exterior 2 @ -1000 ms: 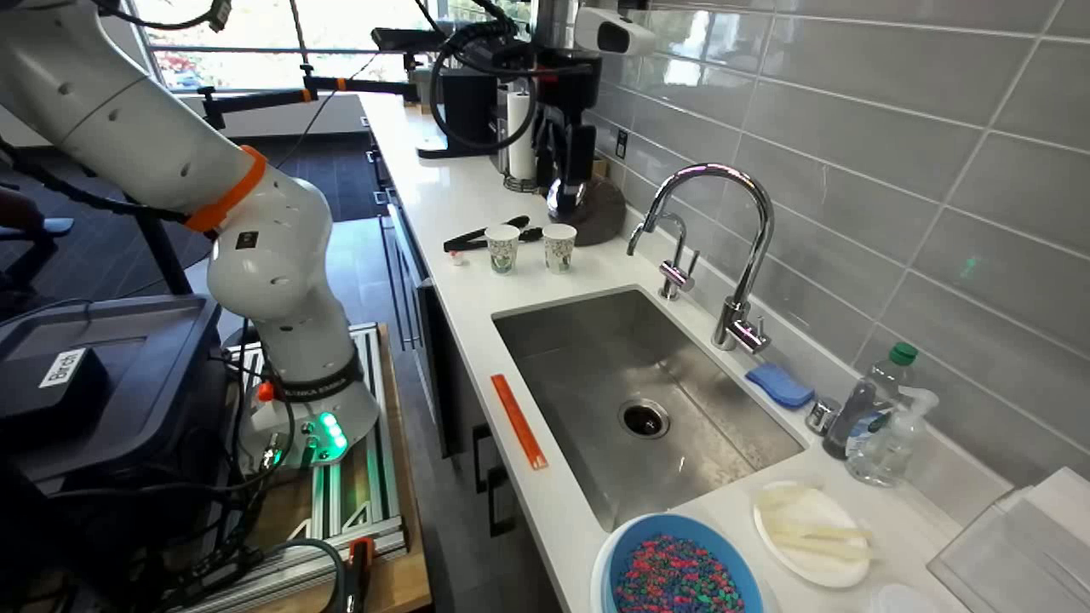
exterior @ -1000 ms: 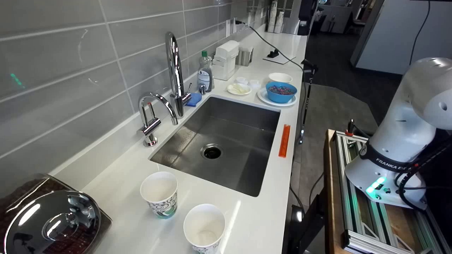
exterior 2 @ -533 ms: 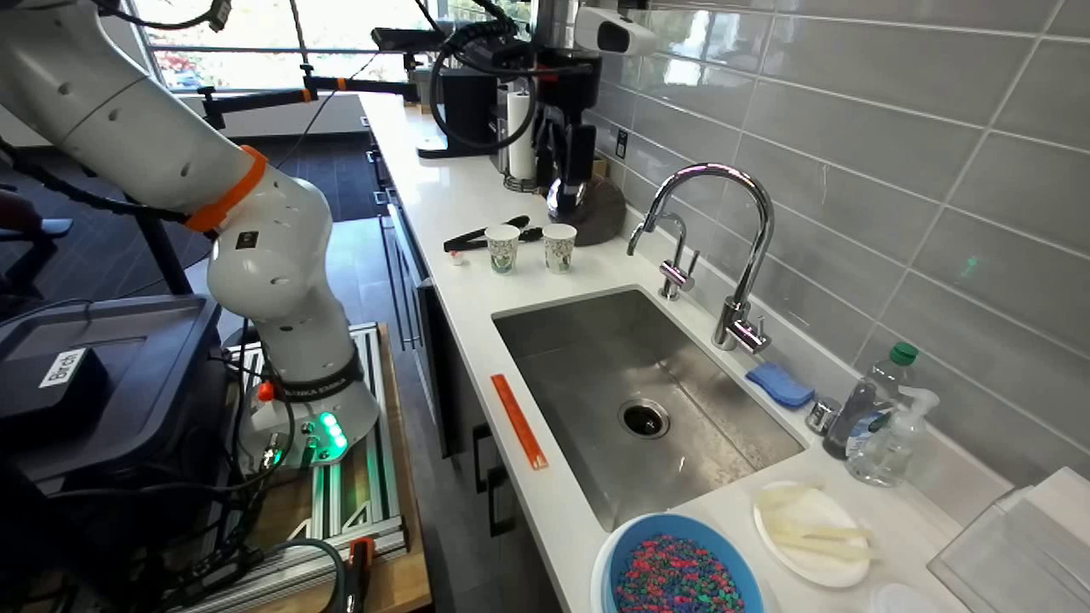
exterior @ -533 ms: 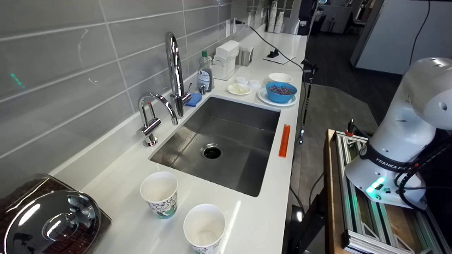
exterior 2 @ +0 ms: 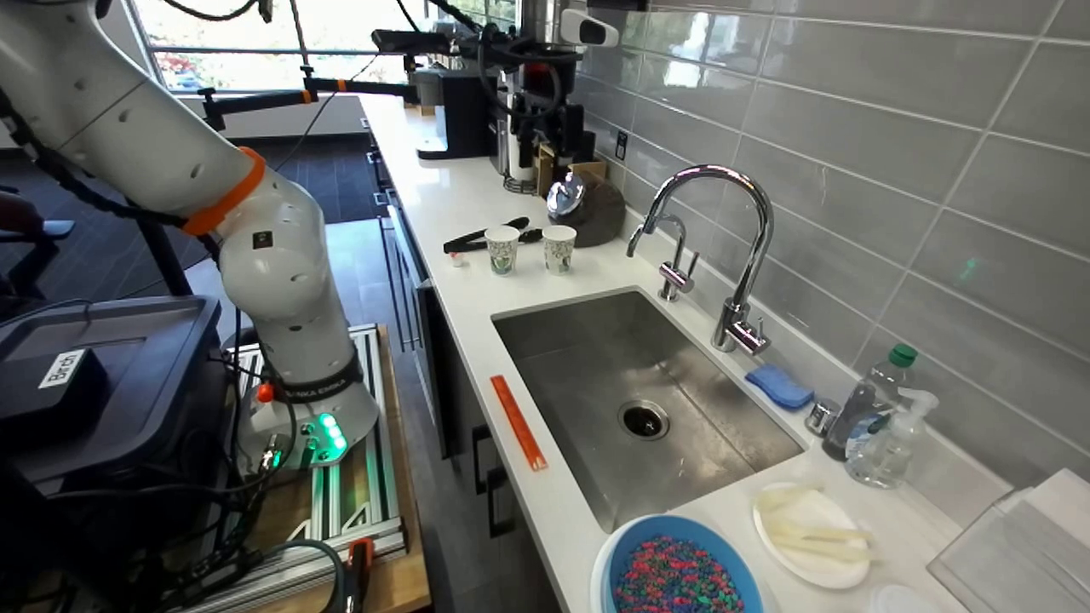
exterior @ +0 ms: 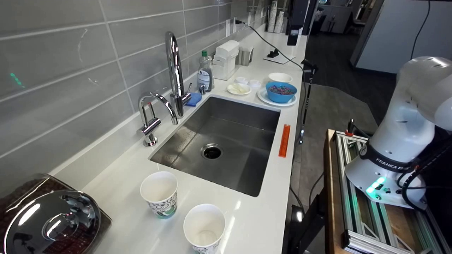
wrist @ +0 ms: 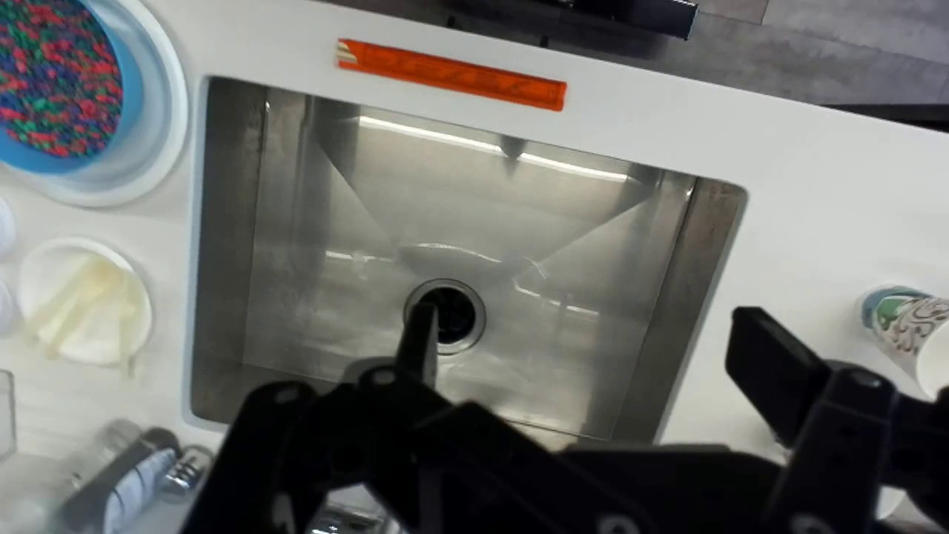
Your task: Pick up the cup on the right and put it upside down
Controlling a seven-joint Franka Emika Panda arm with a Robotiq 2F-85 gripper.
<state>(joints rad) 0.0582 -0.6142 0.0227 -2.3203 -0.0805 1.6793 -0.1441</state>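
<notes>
The claw (wrist: 586, 326) hangs released, spread wide above the sink (wrist: 460, 200). A paper cup (exterior: 204, 227) stands upright near the front edge of the bench (exterior: 254, 222), a second cup (exterior: 160, 197) beside it towards the back edge; which is right-hand, I cannot tell.

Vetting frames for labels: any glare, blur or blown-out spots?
In the wrist view, bright streaks across the sink, the soap bottle looks soft, the gripper reads near-black; in an exterior view, the window is mostly washed out; in an exterior view, glare streaks on the counter; in both exterior views, a green reflection on the wall.
</notes>
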